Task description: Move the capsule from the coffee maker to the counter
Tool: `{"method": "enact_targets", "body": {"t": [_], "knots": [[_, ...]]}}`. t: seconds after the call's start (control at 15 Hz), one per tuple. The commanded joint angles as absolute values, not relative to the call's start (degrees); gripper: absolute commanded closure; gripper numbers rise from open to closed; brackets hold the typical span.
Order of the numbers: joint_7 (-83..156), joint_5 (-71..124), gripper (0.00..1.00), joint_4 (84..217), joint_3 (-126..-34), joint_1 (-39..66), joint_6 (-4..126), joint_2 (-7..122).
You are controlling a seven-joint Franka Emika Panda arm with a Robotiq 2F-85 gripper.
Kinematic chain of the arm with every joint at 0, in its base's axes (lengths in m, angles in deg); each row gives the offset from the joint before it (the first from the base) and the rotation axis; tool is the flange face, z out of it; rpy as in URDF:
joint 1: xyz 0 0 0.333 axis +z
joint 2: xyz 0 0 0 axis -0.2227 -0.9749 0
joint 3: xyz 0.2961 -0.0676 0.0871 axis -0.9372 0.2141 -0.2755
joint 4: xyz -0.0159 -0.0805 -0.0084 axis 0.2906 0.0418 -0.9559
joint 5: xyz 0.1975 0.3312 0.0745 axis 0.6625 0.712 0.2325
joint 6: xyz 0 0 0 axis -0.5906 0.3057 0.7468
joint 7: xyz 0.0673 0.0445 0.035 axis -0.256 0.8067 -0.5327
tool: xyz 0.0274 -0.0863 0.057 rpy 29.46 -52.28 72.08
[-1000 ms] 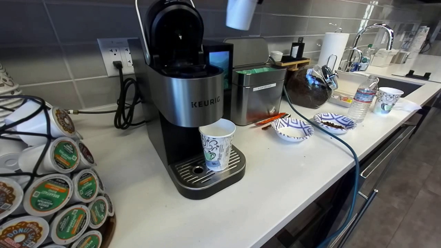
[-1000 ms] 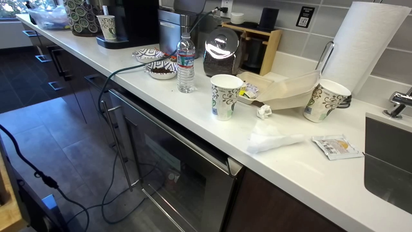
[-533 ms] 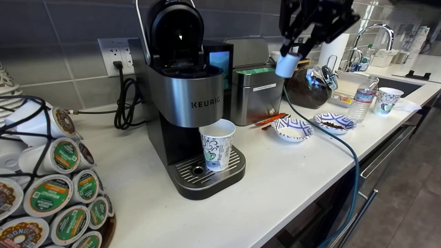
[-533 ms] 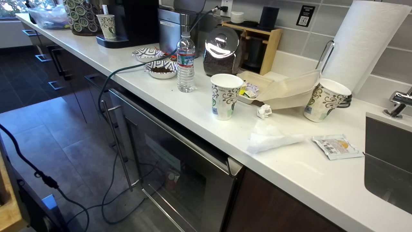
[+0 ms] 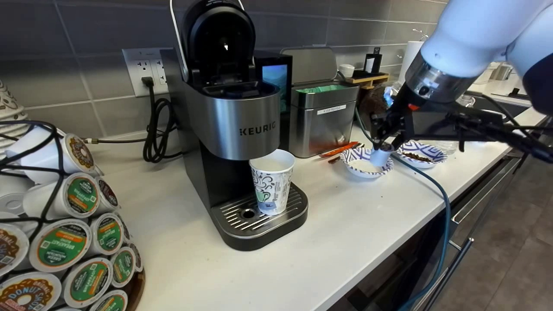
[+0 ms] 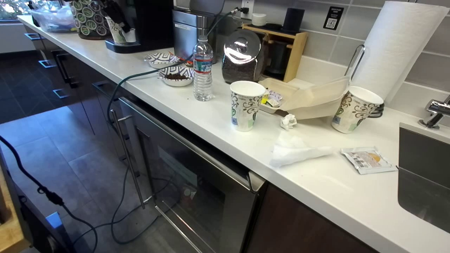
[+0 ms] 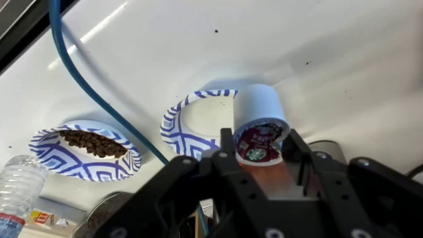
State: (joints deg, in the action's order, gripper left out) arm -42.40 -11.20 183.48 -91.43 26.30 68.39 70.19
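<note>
Counter [image 5: 259,276]: one long white run; the destination.

Robot arm [image 5: 466,43]: white, reaching in over the counter.

Coffee maker [image 5: 235,121]: one, Keurig, its lid [image 5: 218,39] raised, presumably to give access to the pod seat.

Metal bin [image 5: 322,125]: one, near the coffee maker.

Gripper [image 7: 260,140]: black, pointing down, fingers [image 7: 227,138] closed about one capsule [image 7: 259,102], one to each side. The hold sits near the foil top [image 7: 252,145], which likely leaves the base free to meet the counter first.

Bare bowl [image 7: 175,134], bean bowl [image 7: 66,165]: a patterned pair, the second with what look like coffee beans [image 7: 92,143]; purpose not shown.

Paper cup [image 5: 272,185]: upright on the drip tray [image 5: 239,226], likely to catch a brew.

Capsule: white, out of the coffee maker, aloft by all appearance, slightly tilted, base downward; setting-down judged not yet done.

By view. Raised lid: in an exterior view only. Foil packet [image 6: 369,160]: likewise. Capsule: in an exterior view it covers part of the bare bowl; the wrist view has it across one side of that bowl, so whether bowl or counter lies directly beneath cannot be told. Foil top: its dark red shows clearly in the wrist view alone.
</note>
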Motion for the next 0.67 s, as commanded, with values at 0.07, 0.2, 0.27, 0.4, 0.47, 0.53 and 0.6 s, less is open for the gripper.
{"method": "enact_targets", "body": {"t": [0.07,0.2,0.27,0.4,0.47,0.53,0.6], "knots": [[-38.09,-11.74,0.84,178.52,-90.88,25.22,73.94,62.32],[-35.02,-10.79,0.84,175.60,-90.32,25.49,75.78,59.24],[-33.41,-10.33,0.84,173.72,-90.06,25.64,75.79,57.54],[-30.54,-9.11,0.84,170.60,-89.58,25.82,75.64,54.75],[-28.65,-7.88,0.84,169.18,-89.58,25.88,75.25,53.48],[-26.45,-6.41,0.84,167.92,-89.69,25.95,74.88,52.27],[-24.15,-4.86,0.84,166.95,-89.75,26.07,74.75,51.25]]}}
